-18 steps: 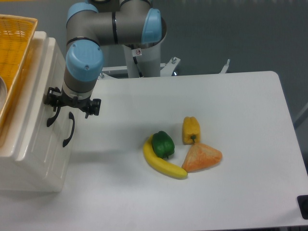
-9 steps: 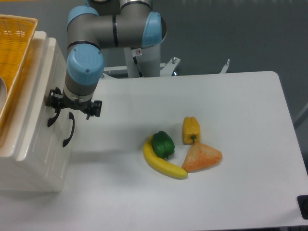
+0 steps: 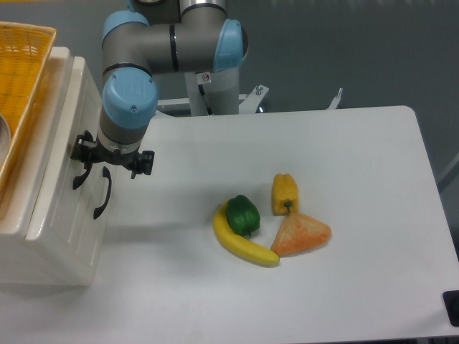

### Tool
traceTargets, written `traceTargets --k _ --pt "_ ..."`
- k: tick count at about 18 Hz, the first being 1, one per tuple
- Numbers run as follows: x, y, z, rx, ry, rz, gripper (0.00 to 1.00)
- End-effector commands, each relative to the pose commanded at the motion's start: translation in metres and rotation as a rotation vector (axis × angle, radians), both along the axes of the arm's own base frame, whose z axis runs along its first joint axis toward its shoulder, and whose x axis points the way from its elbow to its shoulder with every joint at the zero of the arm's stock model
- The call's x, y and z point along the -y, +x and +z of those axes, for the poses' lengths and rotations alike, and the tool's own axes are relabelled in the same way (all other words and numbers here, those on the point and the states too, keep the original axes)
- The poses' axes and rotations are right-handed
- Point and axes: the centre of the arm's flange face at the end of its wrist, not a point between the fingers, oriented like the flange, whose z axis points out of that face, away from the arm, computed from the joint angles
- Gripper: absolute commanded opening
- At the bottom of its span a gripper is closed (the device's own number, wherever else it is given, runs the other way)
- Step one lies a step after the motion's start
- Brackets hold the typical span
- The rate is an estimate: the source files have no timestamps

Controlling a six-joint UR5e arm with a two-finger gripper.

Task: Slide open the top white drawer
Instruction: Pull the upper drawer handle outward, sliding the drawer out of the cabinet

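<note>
A: Where is the top white drawer (image 3: 68,136)?
B: Upper front of the cream cabinet (image 3: 43,236) at the table's (image 3: 344,165) left edge.

A: And the gripper (image 3: 92,159)?
B: At the drawer's black handle (image 3: 80,172); its jaws are open and do not clasp it.

A: Other items?
B: Banana (image 3: 242,246), green pepper (image 3: 242,215), yellow pepper (image 3: 285,192), orange wedge (image 3: 301,234).

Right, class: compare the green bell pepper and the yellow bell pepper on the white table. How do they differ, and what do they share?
The green bell pepper is dark green and rests against the yellow banana; the yellow bell pepper is yellow and sits just above the orange wedge. The green one looks rounder, the yellow one longer. Both lie on the white table, far from the pincer.
</note>
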Motion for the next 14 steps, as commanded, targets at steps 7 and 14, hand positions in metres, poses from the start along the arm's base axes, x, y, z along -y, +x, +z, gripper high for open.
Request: traceTargets --k 7,14 --pt "0.007 -0.018 0.003 -0.003 0.005 0.031 1.0" --pt "0.01 -0.027 0.002 -0.023 -0.005 0.035 1.0"
